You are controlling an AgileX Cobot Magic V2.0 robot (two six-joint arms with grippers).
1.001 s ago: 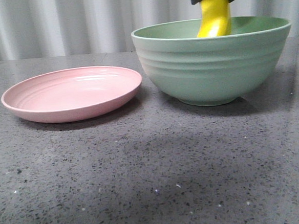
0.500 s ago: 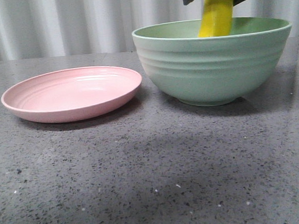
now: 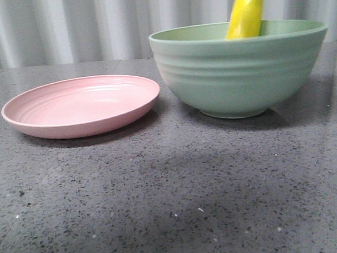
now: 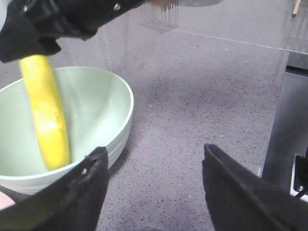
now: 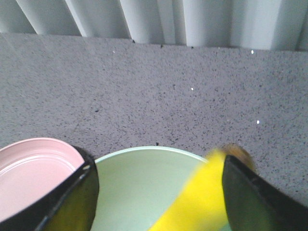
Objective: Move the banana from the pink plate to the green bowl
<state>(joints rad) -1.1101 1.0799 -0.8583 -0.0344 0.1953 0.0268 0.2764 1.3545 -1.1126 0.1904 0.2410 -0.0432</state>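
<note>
Front view: the banana (image 3: 245,14) stands steeply in the bowl (image 3: 240,75), its lower end hidden behind the rim and its upper end above it, long axis close to upright. The plate (image 3: 81,105) sits bare on the tabletop (image 3: 173,195), just beside the bowl. No gripper shows in this view.

Left wrist view: the left gripper (image 4: 151,190) hangs with its jaws spread wide and nothing between them, over bare tabletop just outside the bowl (image 4: 91,106). The banana (image 4: 47,118) lies off to one side of it, leaning against the bowl's inner wall with its lower end on the floor. A dark arm part, presumably the right arm (image 4: 62,19), sits right at the banana's upper end; whether it touches is not clear.

Right wrist view: the right gripper (image 5: 159,192) is open, its fingers well apart. The banana (image 5: 202,197), blurred, lies between them but close against one finger, its dark tip (image 5: 238,154) pointing away from the gripper, over the bowl (image 5: 139,183). The plate (image 5: 33,168) is beyond the other finger.

The right arm is the nearer one. The banana looks released into the bowl, so the transfer seems nearly complete.
</note>
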